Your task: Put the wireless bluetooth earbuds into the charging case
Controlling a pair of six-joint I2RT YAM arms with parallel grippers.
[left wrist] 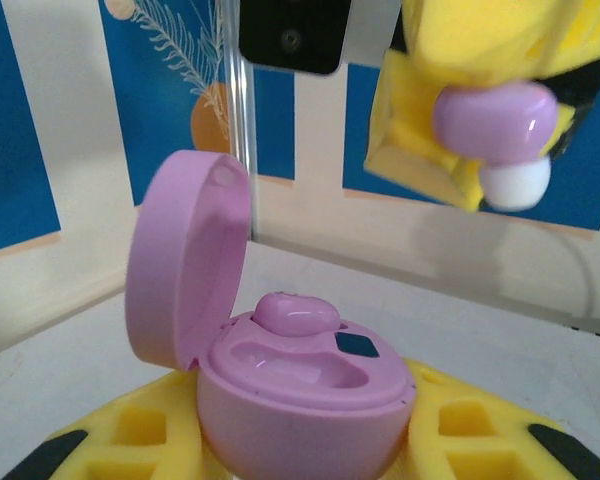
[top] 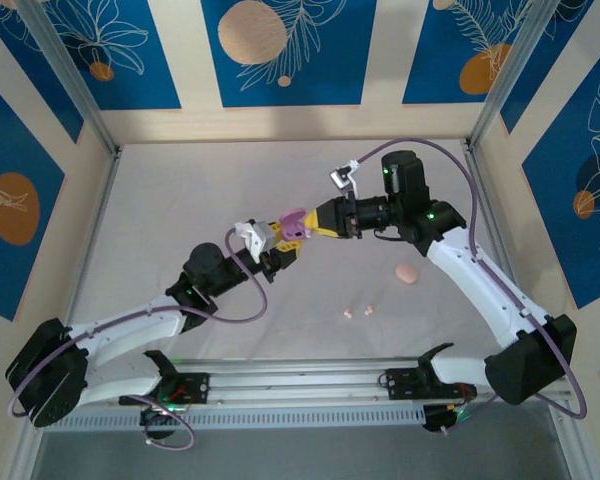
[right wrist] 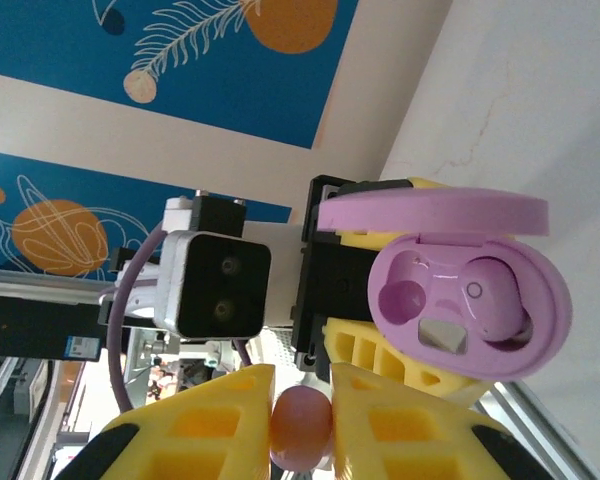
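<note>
Firstly, left gripper (top: 277,252): clenched on the lilac oval plastic charging case (left wrist: 300,400), with yellow fingers (left wrist: 130,430) on either side of its base, at the centre of the top view
Case lid (left wrist: 185,260): swung open, standing upright at the left of the left wrist view
Seated lilac plastic earbud (left wrist: 295,312): tiny, resting in one well of the case, behind the bare well (left wrist: 300,365)
Right gripper (right wrist: 302,425): grasping a second lilac plastic earbud (left wrist: 495,120) between its yellow fingertips (right wrist: 220,420), at the upper right of the left wrist view, above the case and apart from it
White tabletop (top: 180,220): one tiny pink plastic earbud (top: 348,312) and its twin (top: 370,308) lie side by side, lower right of centre in the top view
Pink oval closed case (top: 407,273): lies on the tabletop near that pair, up and to the right of them
</note>
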